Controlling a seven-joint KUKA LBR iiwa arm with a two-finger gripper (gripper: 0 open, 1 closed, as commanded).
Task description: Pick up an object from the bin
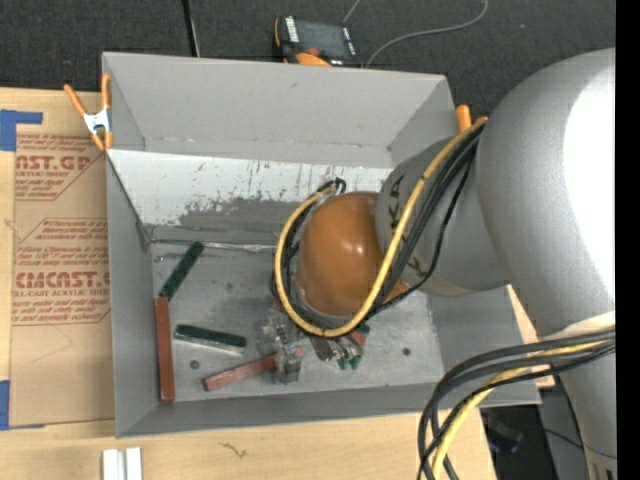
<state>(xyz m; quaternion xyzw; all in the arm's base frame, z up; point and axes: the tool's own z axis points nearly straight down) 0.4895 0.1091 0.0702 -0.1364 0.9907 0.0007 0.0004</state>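
A: Where's the gripper (285, 353)?
B: At six o'clock on the bin (270, 108) floor, at the right end of a reddish-brown stick (238, 373). Spread or closed, I cannot tell.
A: Farther back?
B: Dark green stick (210, 336) at eight o'clock, second green stick (183, 268) at ten.

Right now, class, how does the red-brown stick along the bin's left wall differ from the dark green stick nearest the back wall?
The red-brown stick is longer and runs along the left wall; the dark green stick is shorter and lies slanted. Both are thin and straight.
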